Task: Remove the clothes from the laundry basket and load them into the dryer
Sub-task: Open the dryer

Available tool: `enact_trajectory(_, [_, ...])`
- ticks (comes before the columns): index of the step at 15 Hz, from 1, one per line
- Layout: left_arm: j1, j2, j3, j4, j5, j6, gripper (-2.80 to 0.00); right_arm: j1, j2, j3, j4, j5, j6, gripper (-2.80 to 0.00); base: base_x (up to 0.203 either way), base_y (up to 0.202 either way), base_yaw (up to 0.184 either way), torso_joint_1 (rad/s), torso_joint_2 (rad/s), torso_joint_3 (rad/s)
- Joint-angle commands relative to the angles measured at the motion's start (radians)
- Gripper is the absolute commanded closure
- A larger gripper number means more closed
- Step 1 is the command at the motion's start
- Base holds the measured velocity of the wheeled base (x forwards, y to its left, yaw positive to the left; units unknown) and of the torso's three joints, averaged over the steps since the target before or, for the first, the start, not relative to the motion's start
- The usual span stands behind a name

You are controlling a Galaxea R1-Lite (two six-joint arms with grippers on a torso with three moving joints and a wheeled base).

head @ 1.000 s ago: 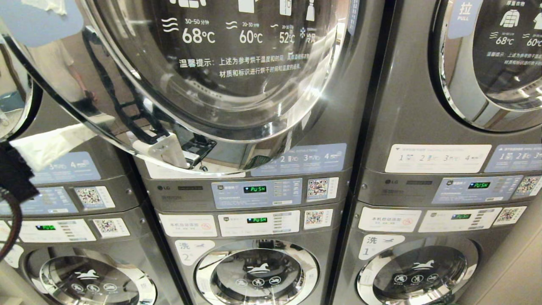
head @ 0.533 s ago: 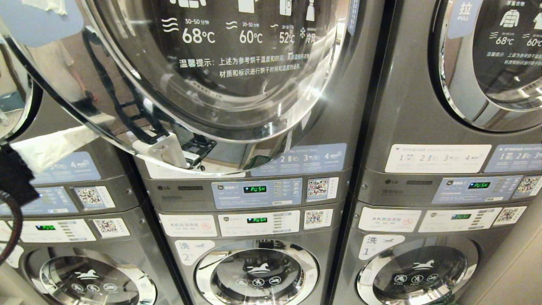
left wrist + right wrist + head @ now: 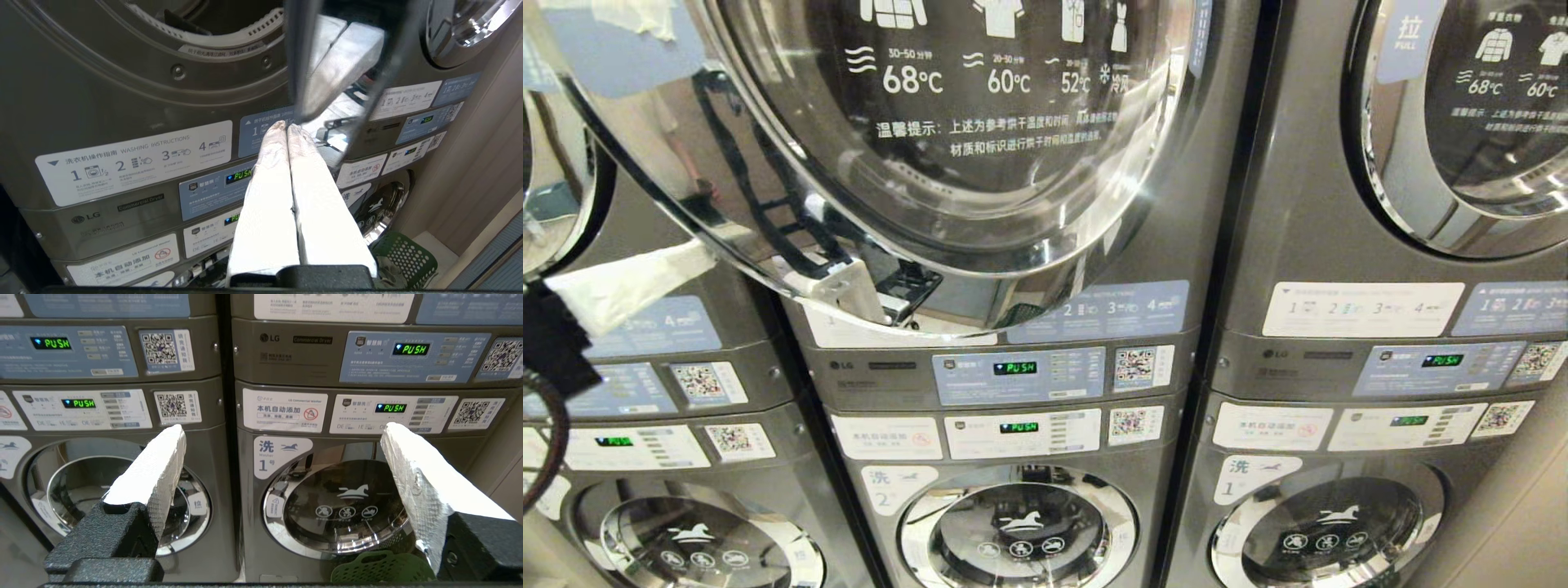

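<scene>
Grey machines stand in stacks, and one big shiny dryer door (image 3: 915,155) is swung wide.

At nine o'clock in the head view, the left claw (image 3: 287,127) sits by the dryer (image 3: 135,69), its white fingers (image 3: 269,192) squeezed together on nothing. The right claw (image 3: 282,435) faces the washers (image 3: 339,514) with fingers spread wide. The green laundry basket (image 3: 382,571) sits on the floor at five o'clock from that washer door.

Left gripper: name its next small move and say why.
Probably push right against the dryer door to swing it wider: the left gripper has its fingers pressed together on nothing, beside the swung-open dryer door, with the dryer opening above it.
</scene>
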Motion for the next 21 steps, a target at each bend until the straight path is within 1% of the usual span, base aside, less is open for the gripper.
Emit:
enact_trajectory(1, [0.000, -0.002, 0.000, -0.003, -0.003, -0.001, 0.00, -0.001, -0.002, 0.000, 0.000, 0.000, 0.000, -2.80, 0.000, 0.000, 0.000, 0.000, 0.00, 0.178])
enact_trajectory(6, [-0.001, -0.003, 0.002, -0.002, -0.003, -0.001, 0.00, -0.001, -0.002, 0.000, 0.000, 0.000, 0.000, -2.80, 0.000, 0.000, 0.000, 0.001, 0.00, 0.181])
enact_trajectory(10, [0.012, 0.073, -0.035, -0.008, 0.009, 0.001, 0.00, -0.001, -0.002, 0.000, 0.000, 0.000, 0.000, -2.80, 0.000, 0.000, 0.000, 0.000, 0.00, 0.034])
enact_trajectory(11, [0.023, 0.101, -0.056, -0.010, 0.038, 0.003, 0.00, 0.000, -0.002, 0.000, 0.000, 0.000, 0.000, -2.80, 0.000, 0.000, 0.000, 0.000, 0.00, 0.000])
enact_trajectory(13, [0.031, 0.159, -0.101, -0.013, 0.122, 0.012, 0.00, 0.000, -0.002, 0.000, 0.000, 0.000, 0.001, -2.80, 0.000, 0.000, 0.000, 0.000, 0.00, 0.000])
enact_trajectory(14, [0.032, 0.179, -0.121, -0.013, 0.137, 0.014, 0.00, 0.000, -0.002, 0.000, 0.000, 0.000, 0.000, -2.80, 0.000, 0.000, 0.000, 0.000, 0.00, 0.000])
enact_trajectory(15, [0.031, 0.195, -0.132, -0.013, 0.138, 0.015, 0.00, 0.000, -0.002, 0.000, 0.000, 0.000, 0.000, -2.80, 0.000, 0.000, 0.000, 0.000, 0.00, 0.000])
enact_trajectory(17, [-0.009, 0.205, -0.143, -0.014, 0.105, 0.018, 0.00, 0.000, -0.002, 0.000, 0.000, 0.000, 0.000, -2.80, 0.000, 0.000, 0.000, 0.000, 0.00, 0.000])
enact_trajectory(19, [-0.089, 0.201, -0.154, -0.016, 0.045, 0.020, 0.00, 0.000, -0.002, 0.000, 0.000, 0.000, 0.000, -2.80, 0.000, 0.000, 0.000, 0.000, 0.00, 0.000])
enact_trajectory(20, [-0.145, 0.195, -0.156, -0.017, 0.020, 0.020, 0.00, 0.000, -0.002, 0.000, 0.000, 0.000, 0.000, -2.80, 0.000, 0.000, 0.000, 0.000, 0.00, 0.000])
enact_trajectory(21, [-0.225, 0.186, -0.156, -0.022, 0.001, 0.019, 0.00, -0.001, -0.002, 0.000, 0.000, 0.000, 0.000, -2.80, 0.000, 0.000, 0.000, 0.000, 0.00, 0.000])
